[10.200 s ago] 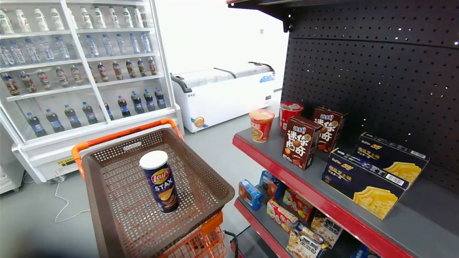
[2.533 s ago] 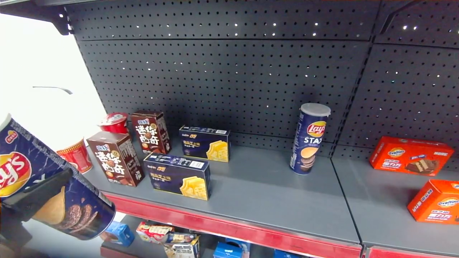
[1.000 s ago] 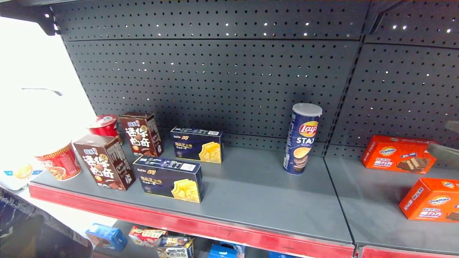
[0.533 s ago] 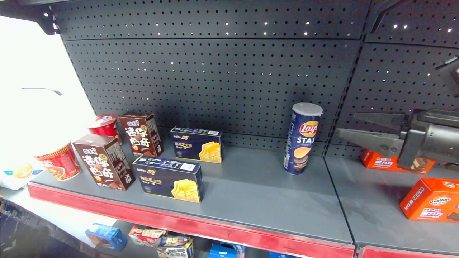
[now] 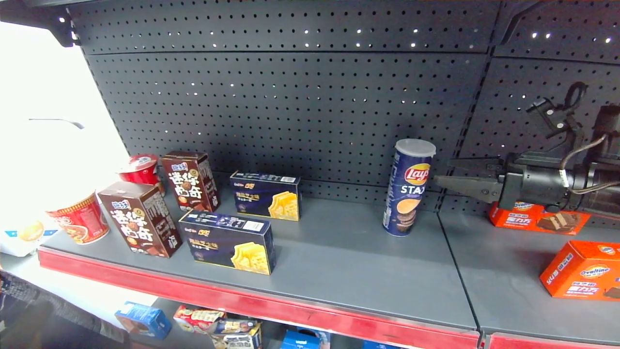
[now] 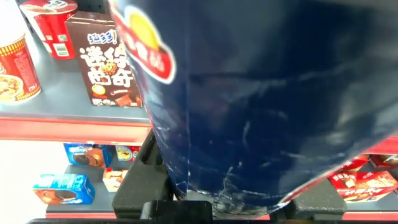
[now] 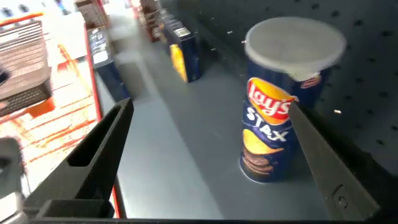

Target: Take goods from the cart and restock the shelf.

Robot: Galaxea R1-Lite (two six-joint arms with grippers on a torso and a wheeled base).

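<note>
- On the grey shelf [image 5: 339,261], in the head view, a blue chip can [image 5: 409,186] stands upright near the pegboard, at 3 o'clock from two dark blue boxes [image 5: 232,240].
- The right gripper [image 5: 441,173] hangs level at the can's 3 o'clock. Its jaws are wide and point at the can, with the tips just beside it; whether they touch it I cannot tell. Orange boxes [image 5: 579,269] lie at the can's 4 o'clock.
- In the left wrist view, the left gripper [image 6: 230,205] has its jaws clamped on a second can [image 6: 267,93], held out in front of the shelf's red front edge. A brown box [image 6: 102,62] stands on the shelf beyond.
- In the right wrist view, the wide jaws frame the standing can, one finger close at its side.
- By my reading, the job is partway: one can is on the shelf, while the second can is in hand and not yet placed. Bare shelf at the standing can's 9 o'clock looks a likely spot.
</note>
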